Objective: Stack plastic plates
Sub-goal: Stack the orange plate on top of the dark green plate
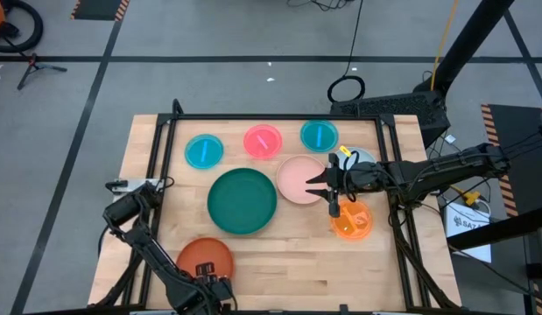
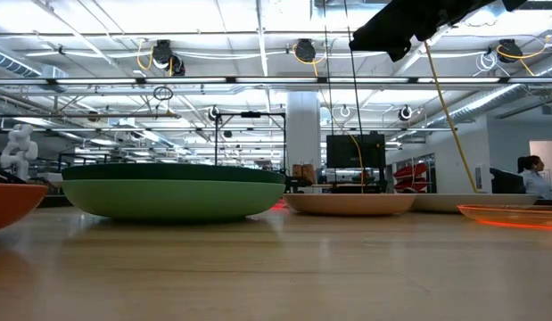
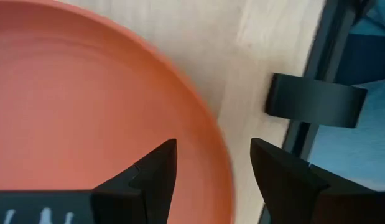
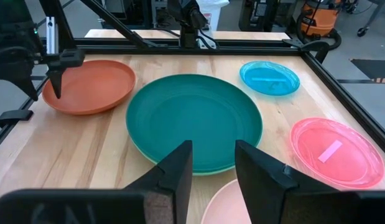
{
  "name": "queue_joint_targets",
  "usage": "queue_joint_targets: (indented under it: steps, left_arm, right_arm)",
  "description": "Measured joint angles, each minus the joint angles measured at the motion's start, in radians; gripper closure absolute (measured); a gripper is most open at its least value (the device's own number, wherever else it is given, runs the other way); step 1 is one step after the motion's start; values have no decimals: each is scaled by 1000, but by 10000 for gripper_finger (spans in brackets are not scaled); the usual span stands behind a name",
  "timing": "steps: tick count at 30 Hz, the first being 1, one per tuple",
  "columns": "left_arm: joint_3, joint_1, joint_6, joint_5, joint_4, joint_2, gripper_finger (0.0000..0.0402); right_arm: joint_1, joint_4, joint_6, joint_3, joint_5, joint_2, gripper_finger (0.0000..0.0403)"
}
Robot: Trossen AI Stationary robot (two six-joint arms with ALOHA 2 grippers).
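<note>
From above, the dark green plate [image 1: 242,200] sits at the centre of the wooden table [image 1: 279,262], stacked on a light green one. At its 12 o'clock lies the hot pink plate [image 1: 263,141], with one cyan plate [image 1: 204,150] at 11 o'clock and another cyan plate [image 1: 319,135] at 1 o'clock. The pale pink plate [image 1: 299,179] touches its rim at 2 o'clock. The right gripper [image 1: 311,184] hangs over that pale pink plate, fingers apart and empty. The orange plate [image 1: 351,220] lies at 4 o'clock. The red-orange plate [image 1: 205,257] is at 7 o'clock, with the left gripper [image 1: 220,281] at its near edge.

At table height, the light green plate [image 2: 173,198] carries the dark green one, the pale pink plate beside it.

The left wrist camera shows the left gripper's fingers [image 3: 156,177] spread, straddling the red-orange plate's rim without pressing it.

The right wrist camera shows its fingers [image 4: 176,169] parted above the pale pink plate, facing the green stack.
</note>
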Motion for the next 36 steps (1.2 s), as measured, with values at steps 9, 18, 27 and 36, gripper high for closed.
queue_joint_targets:
  steps: [9, 18, 27, 36]
  left_arm:
    - [0, -6, 3, -47, -42, 1, 192]
    - [0, -9, -2, -57, -59, 14, 196]
    - [0, -21, -5, -76, -89, 14, 303]
    - [2, -21, 34, -52, -102, 9, 391]
  right_arm:
    - [0, 0, -1, 0, 1, 0, 289]
    - [0, 0, -8, 0, 2, 0, 289]
    - [0, 0, -8, 0, 2, 0, 289]
    - [0, 0, -8, 0, 2, 0, 289]
